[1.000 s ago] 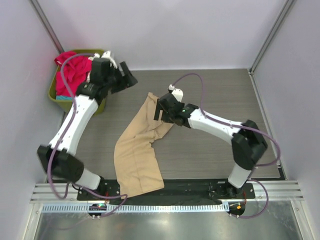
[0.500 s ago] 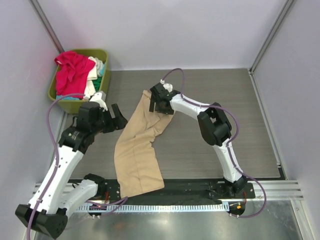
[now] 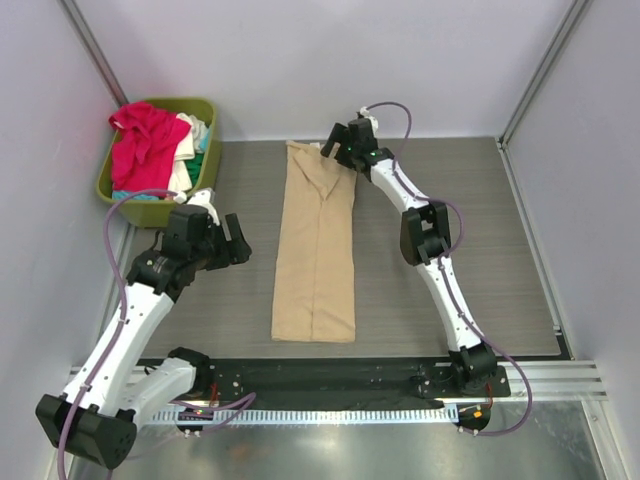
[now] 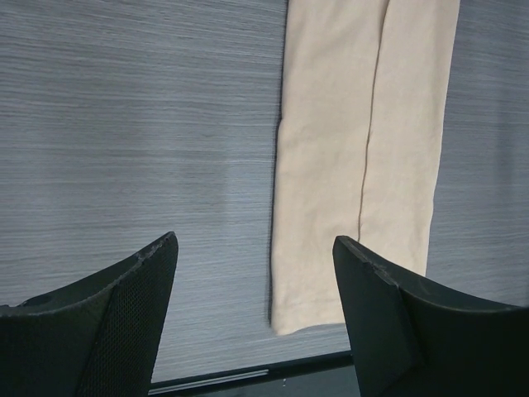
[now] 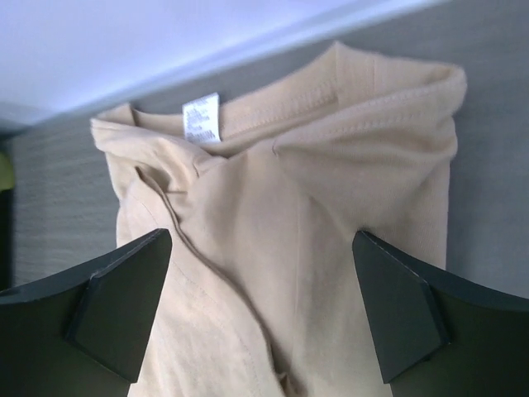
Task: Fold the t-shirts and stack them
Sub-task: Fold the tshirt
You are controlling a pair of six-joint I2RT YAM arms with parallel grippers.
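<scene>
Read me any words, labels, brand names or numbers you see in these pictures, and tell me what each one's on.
On the small white neck label inside the collar of the plain tan cloth t-shirt: faint grey print, too blurred to read.
On the olive-green plastic basket: no text visible.
Nothing else readable shows in any view.

Tan t-shirt (image 3: 315, 250) folded into a long flat strip; pink, cream, teal shirts (image 3: 148, 148) heaped in basket (image 3: 190, 101).

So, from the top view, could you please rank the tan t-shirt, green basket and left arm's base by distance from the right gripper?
1. Tan t-shirt, beneath the right gripper.
2. Green basket, back left corner.
3. Left arm's base, near edge, left.
</scene>
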